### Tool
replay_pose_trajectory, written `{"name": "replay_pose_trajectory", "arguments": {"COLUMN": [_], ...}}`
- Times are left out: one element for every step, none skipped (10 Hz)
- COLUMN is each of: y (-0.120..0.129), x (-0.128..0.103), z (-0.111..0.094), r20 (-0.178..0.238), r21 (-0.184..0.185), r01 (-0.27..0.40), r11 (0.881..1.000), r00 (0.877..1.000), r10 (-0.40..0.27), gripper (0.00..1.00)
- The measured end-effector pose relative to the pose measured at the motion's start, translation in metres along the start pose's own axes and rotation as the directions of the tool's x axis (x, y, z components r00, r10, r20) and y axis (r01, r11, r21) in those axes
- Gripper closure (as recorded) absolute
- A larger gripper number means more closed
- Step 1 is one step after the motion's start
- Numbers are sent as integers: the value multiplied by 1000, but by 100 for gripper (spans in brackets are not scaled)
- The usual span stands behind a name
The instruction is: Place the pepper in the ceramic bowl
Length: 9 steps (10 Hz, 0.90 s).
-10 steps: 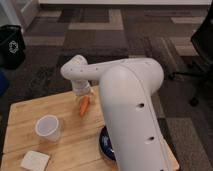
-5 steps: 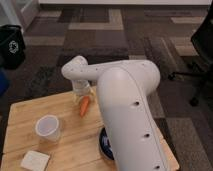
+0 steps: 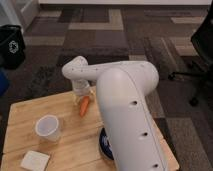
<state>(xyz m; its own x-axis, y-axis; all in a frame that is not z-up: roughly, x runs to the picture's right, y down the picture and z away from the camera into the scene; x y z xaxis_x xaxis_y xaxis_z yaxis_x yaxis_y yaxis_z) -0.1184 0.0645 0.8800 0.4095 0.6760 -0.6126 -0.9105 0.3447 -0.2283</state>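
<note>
We see the gripper (image 3: pixel 81 96) down low over the far part of the wooden table (image 3: pixel 60 107), hanging from the end of the big white arm (image 3: pixel 125 110) that fills the near right of our view. It is open.

The pepper (image 3: pixel 84 106) sits right under the gripper, a little to the near side of it. It is orange-red and tilted, its upper end tucked up against the gripper and its narrow tip pointing down toward the tabletop. The gripper does not grasp it yet.

The bowl (image 3: pixel 103 143) lies nearer to us than the gripper and off to the right as we look. Only 1 dark blue sliver of its rim peeks out from behind the arm. The pepper is outside it and well apart from it.

Left of the gripper and closer to us stands 1 white cup (image 3: pixel 48 128), upright. Nearer again, by the table's front corner, lies a flat white square (image 3: pixel 35 160).

Beyond the gripper is patterned carpet, with a black bin (image 3: pixel 11 47) far left and a dark chair (image 3: pixel 202 45) far right.
</note>
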Motion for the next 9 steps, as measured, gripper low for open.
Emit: {"name": "replay_pose_trajectory", "arguments": {"y": [0,0,2,4,8,10,10,10,8], "x": [-1,-2,-3,-2,-1,-1,1,3,5], "z": [-1,-3,-7,-12,-19,-26,-33,-43,-49], "r20": [2,6,12,17,21,28,35,46,53], "r21": [3,5,9,14,17,21,25,29,32], "r01": [1,2,5,8,9,8,0,-9,-16], "r11": [1000,1000,1000,1000,1000,1000,1000,1000,999], "r00": [1000,1000,1000,1000,1000,1000,999,999,999], "r10": [-1,-2,-5,-8,-10,-8,-1,8,14], "gripper": [58,65,78,90,100,100,100,100,100]}}
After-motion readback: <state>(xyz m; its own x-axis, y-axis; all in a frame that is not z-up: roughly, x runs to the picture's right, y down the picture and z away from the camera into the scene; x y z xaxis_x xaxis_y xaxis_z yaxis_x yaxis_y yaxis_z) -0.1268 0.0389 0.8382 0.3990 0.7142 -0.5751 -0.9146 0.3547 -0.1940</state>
